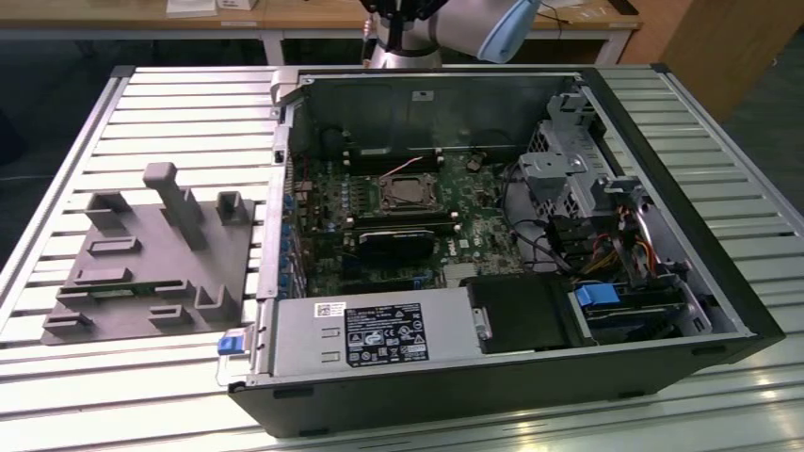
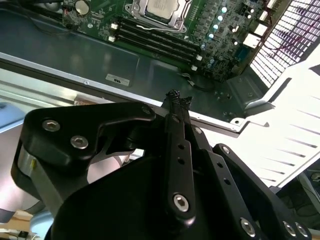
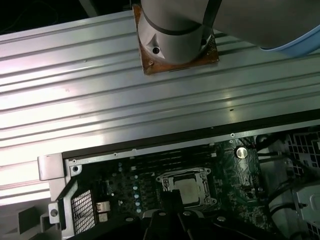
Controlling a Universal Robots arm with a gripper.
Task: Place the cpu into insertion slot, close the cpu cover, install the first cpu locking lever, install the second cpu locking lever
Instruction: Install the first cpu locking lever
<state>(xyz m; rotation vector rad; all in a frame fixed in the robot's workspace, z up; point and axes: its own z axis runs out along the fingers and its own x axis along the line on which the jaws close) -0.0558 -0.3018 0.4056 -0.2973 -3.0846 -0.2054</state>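
Silver-topped cpu [image 3: 188,190] sits in the insertion slot [image 3: 162,182], cpu cover [image 3: 186,175] seemingly down, locking levers' state unclear; the gripper [image 2: 175,97] hovers above, fingers [image 2: 176,130] closed and empty.

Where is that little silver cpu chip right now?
In the exterior view the cpu sits in the insertion slot on the green board, near the middle of the computer case, with long black memory slots on its camera side.

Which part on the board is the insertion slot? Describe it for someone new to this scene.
Find the open computer case on the slatted table; its green circuit board lies inside. Near the board's middle sits the insertion slot: square with a silver metal rim, unlike the long narrow black memory slots beside it.
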